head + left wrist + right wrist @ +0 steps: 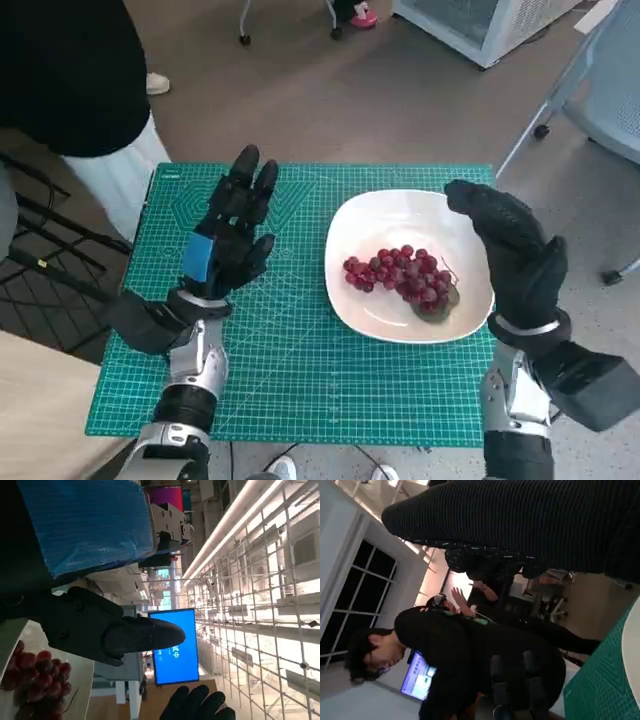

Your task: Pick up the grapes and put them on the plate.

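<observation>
A bunch of red grapes (405, 277) lies on the white plate (372, 225) at the right of the green mat; grapes (35, 677) and plate rim (85, 680) also show in the left wrist view. My left hand (228, 235), black with blue tape, is raised over the mat left of the plate, fingers spread, holding nothing. My right hand (510, 250) in the knitted glove hovers at the plate's right rim, fingers extended, empty. The glove (530, 525) fills the right wrist view's upper part. The right hand's fingertips (197, 705) peek into the left wrist view.
The green cutting mat (290, 350) covers the small table. A person in black (70, 70) stands at the far left corner, and a person (460, 665) shows in the right wrist view. A chair leg (530, 130) and white cabinet (480, 25) stand beyond on the right.
</observation>
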Robot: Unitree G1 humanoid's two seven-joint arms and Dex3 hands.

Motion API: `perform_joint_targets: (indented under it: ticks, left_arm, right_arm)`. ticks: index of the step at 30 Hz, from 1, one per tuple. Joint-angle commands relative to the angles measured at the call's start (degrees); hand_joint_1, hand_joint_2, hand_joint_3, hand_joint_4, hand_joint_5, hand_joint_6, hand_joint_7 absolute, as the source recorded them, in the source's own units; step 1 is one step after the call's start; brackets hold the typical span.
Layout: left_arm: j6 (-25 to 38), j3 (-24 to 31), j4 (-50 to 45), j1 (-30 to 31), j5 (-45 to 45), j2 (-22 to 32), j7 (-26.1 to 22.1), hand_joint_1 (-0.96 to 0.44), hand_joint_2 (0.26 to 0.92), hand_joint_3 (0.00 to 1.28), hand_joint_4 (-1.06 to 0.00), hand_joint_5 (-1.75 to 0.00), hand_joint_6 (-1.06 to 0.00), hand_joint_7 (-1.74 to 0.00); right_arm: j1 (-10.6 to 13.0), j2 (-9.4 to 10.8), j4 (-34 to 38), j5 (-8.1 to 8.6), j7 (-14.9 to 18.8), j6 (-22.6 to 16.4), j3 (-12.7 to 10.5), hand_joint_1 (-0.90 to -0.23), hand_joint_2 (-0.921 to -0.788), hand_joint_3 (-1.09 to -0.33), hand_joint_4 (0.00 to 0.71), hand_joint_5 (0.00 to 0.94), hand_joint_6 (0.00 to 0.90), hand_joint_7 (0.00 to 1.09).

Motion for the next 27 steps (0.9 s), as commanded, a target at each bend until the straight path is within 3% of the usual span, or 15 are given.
perform_joint_targets:
  ticks: [1,14,27]
  left_arm:
    - [1.06,0.13,-1.26,0.96,-0.97,-0.14,-0.56,-0.47,0.921,0.33,-0.17,-0.01,-0.21,-0.01]
    - [-2.02,0.02,-0.95,1.47,1.93,0.21,2.07,-0.27,0.921,0.15,-0.23,-0.02,-0.25,-0.02]
    - [-1.47,-0.52,-2.06,1.7,1.55,0.56,1.95,-0.23,0.921,0.13,-0.3,-0.03,-0.29,-0.03]
  right_arm:
    - [1.33,0.38,1.71,0.54,0.76,-0.37,-0.14,-0.509,-0.921,-0.56,0.213,0.0,0.041,0.36]
    - [1.0,0.91,3.17,1.25,1.29,-0.9,-0.18,-0.501,-0.921,-0.553,0.21,0.0,0.037,0.37]
    - [0.94,1.38,3.6,1.35,1.15,-0.78,-0.19,-0.499,-0.921,-0.546,0.212,0.001,0.038,0.37]
